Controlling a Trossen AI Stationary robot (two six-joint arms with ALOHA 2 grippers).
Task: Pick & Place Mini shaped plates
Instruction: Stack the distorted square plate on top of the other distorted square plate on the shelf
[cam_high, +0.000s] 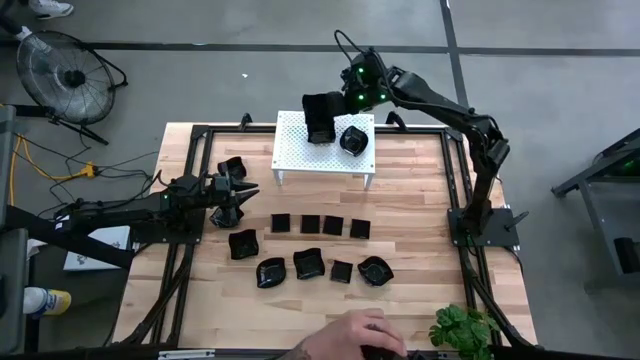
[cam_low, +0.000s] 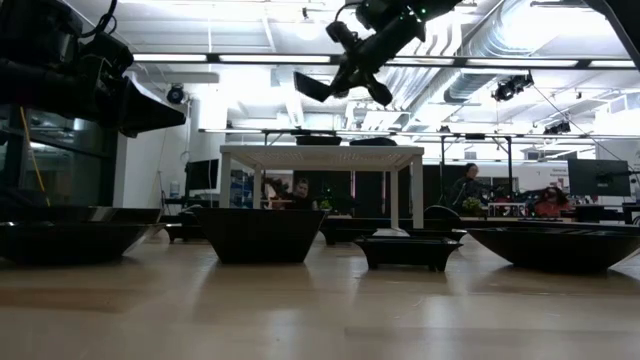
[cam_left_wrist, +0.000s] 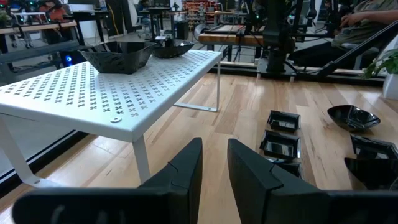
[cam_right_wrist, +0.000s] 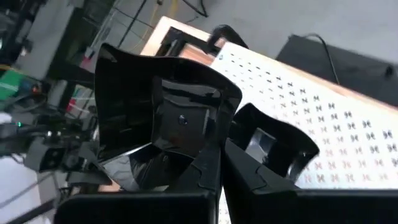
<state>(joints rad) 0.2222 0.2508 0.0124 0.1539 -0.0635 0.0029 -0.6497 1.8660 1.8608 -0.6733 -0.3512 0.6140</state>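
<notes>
My right gripper hangs above the white perforated stand at the far side, shut on a glossy black mini shaped plate with a wavy rim. Two more plates sit on the stand's top. Several black plates lie on the wood, squares in one row and rounder ones nearer. My left gripper waits at the table's left, level, open, with nothing between its fingers. My right gripper pinches the plate's rim at one corner between its two fingers. The fingers slant down from the table's far right. The plate is lifted clear, high above the stand, tilted with its hollow toward the wrist camera.
A person's hand rests at the table's near edge beside a green plant. Two plates lie close to the left gripper. Black frame rails run along both table sides. Bare wood lies right of the stand.
</notes>
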